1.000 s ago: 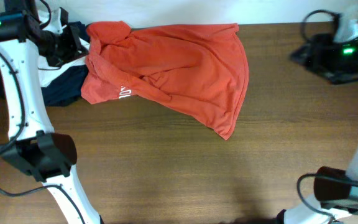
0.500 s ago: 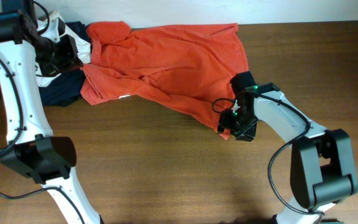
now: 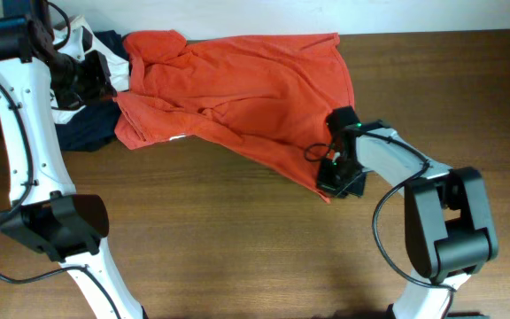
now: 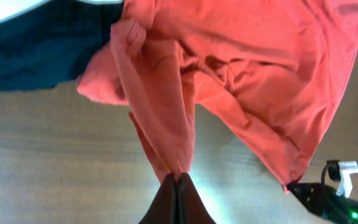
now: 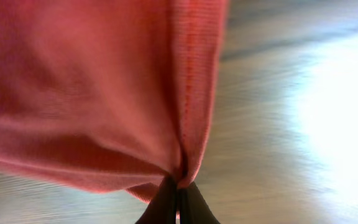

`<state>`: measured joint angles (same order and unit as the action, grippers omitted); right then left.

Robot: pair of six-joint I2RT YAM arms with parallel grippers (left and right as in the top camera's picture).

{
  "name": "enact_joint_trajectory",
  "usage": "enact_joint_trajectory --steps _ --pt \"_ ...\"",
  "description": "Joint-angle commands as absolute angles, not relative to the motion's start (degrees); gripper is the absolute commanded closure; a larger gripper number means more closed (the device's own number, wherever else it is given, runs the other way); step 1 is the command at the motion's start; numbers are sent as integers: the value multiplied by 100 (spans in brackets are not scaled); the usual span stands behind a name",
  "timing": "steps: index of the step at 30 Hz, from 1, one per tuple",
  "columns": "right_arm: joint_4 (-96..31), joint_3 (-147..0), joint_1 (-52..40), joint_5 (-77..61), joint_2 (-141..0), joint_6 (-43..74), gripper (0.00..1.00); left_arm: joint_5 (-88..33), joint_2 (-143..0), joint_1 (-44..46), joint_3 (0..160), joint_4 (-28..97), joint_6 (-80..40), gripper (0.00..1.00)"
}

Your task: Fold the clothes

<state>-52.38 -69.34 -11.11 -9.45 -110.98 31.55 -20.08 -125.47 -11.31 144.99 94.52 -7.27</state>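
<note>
Our right claw [image 5: 178, 186] has swung in and clenched on the hem corner of the T-shirt [image 3: 264, 89], which stretches away from it to our left claw [image 4: 178, 182], also gripping cloth, so we can likely spread it.

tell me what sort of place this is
Probably a robot lab bench set up for laundry folding: white robot arms at a wooden table, an orange-red T-shirt on it, dark navy garments heaped nearby.

Rumpled orange-red T-shirt [image 3: 255, 97], tabletop
</note>
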Motion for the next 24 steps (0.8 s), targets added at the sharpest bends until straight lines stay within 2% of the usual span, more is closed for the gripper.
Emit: enact_joint_trajectory --steps 1,3,6,9,12,16,20,24 --pt "-6267 -7618 -130 -110 -11133 3142 96 -2012 -12460 -996 14558 9673 -633 100" --pt "-7216 -8418 718 220 -11093 2873 96 -2005 -12361 -663 14558 9673 -633 100" --pt "-7957 -9118 1734 222 -11083 2504 96 -1763 -11979 -167 14418 9673 -701 100" --pt "-8121 -9142 2272 200 -11059 2270 96 -1496 -10621 180 12809 9673 -722 100" --pt "-8368 -9142 2561 43 -10787 2270 96 -1151 -9076 172 11177 9671 -829 100" --pt "-8646 -9142 2589 51 -10031 2226 96 -1227 -7913 172 10551 9673 -958 100" --pt "-8921 -9142 2589 71 -9526 2126 96 -1389 -7242 172 9470 9671 -1026 100" --pt "-9065 -9139 2589 75 -9406 2211 96 -1367 -7205 172 8820 9651 -1131 100"
